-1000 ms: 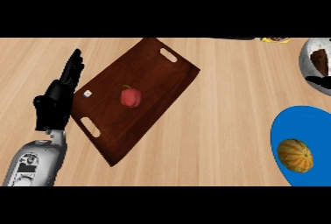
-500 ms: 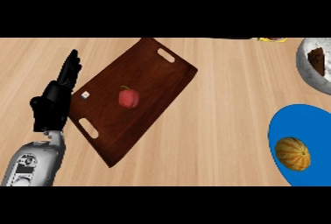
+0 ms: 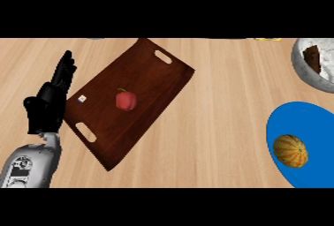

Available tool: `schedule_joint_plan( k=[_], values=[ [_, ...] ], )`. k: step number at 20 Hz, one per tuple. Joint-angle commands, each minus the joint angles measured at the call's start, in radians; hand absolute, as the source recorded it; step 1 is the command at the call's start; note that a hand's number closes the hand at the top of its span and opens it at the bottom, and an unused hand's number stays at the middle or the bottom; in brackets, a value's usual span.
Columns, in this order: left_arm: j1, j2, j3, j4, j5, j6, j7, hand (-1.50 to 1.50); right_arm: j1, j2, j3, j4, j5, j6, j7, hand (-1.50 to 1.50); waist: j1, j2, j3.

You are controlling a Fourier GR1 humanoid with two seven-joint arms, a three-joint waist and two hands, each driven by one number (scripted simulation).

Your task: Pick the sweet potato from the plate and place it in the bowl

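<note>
An orange-brown sweet potato (image 3: 290, 151) lies on a blue plate (image 3: 287, 119) at the right edge of the head view. A grey speckled bowl (image 3: 312, 66) sits at the top right corner, partly cut off, with something dark inside it. My left hand (image 3: 49, 99) rests open at the left, fingers straight and pointing up, beside the left edge of a wooden tray. It is far from the plate and the bowl. My right hand is out of sight.
A dark wooden tray (image 3: 143, 92) with two handle slots lies diagonally across the middle left. On it sit a small red fruit (image 3: 126, 100) and a tiny white cube (image 3: 82, 99). A yellow item (image 3: 267, 39) peeks in at the top edge.
The whole view has shifted slightly leftward: the tray, plate and bowl sit a little further left in the picture. My left hand keeps its open pose.
</note>
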Motion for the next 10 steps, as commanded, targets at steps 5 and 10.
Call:
schedule_joint_plan(
  k=[5,10],
  values=[
    [0.035,0.002,0.010,0.007,0.013,-0.010,-0.025,0.00,0.092,-0.053,0.006,-0.028,-0.012,0.222,-0.124,-1.50,-0.012,-0.005,0.000],
    [0.026,0.027,0.026,0.004,0.029,-0.037,-0.020,0.00,0.123,-0.027,0.006,-0.047,-0.029,0.226,-0.139,-1.50,-0.012,-0.008,0.000]
  ],
)
